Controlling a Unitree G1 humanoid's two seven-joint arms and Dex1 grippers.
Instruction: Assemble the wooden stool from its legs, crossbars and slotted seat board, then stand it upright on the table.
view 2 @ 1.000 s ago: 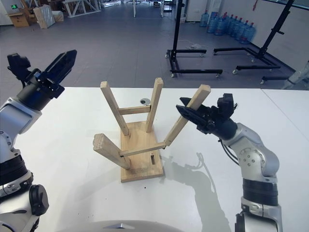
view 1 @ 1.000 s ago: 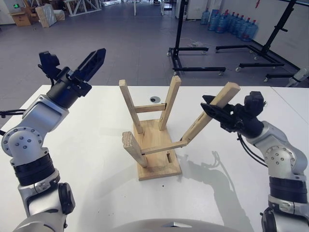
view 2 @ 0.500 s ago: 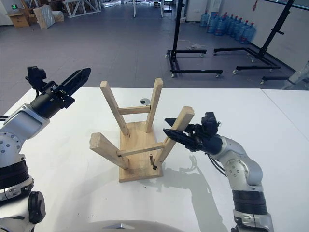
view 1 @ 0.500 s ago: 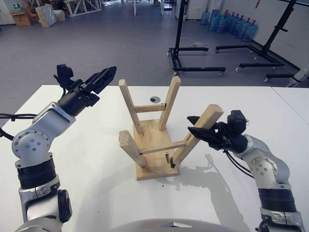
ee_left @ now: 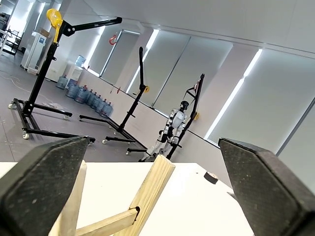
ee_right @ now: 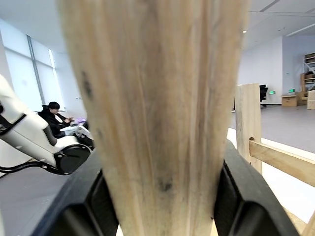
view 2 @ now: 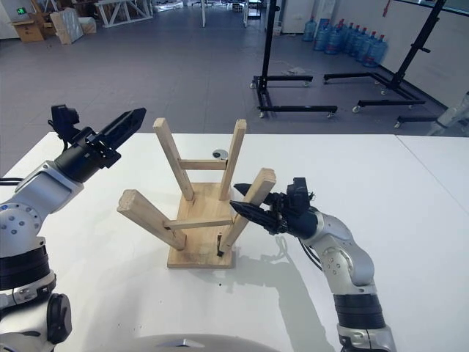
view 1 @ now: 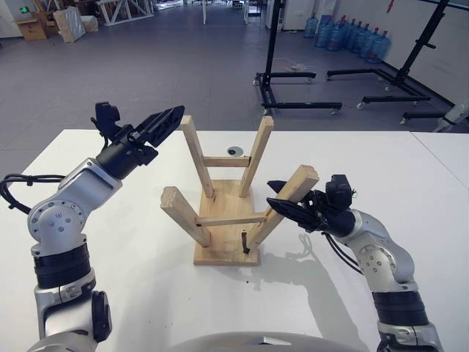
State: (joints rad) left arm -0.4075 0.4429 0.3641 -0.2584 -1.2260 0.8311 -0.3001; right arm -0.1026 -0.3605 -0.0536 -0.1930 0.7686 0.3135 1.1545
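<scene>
Slid leftward across the broad white table (view 1: 132, 279) since a second ago: flat, pale wooden slotted seat board (view 1: 220, 253), lying near the middle. Rising from its far end, two slanted wooden legs (view 1: 196, 154) joined by a short crossbar (view 1: 226, 161). Leaning over its near end, another pair linked by a thin rail (view 1: 231, 218). Clamped around the near-right leg (view 1: 304, 182), black right hand (view 1: 282, 198), lowered with it. Spread wide beside the far-left leg's top, black left hand (view 1: 170, 119).

The pale bare-wood stool (view 1: 220, 246) is matt and unvarnished, and its gripped leg (ee_right: 157, 98) shows straight grain with a small dark fleck. The white desk (view 1: 132, 242) looks smooth and faintly glossy. The left gripper (view 1: 170, 119) has black fingers (ee_left: 44, 172) with a rough, grainy, matt surface.
</scene>
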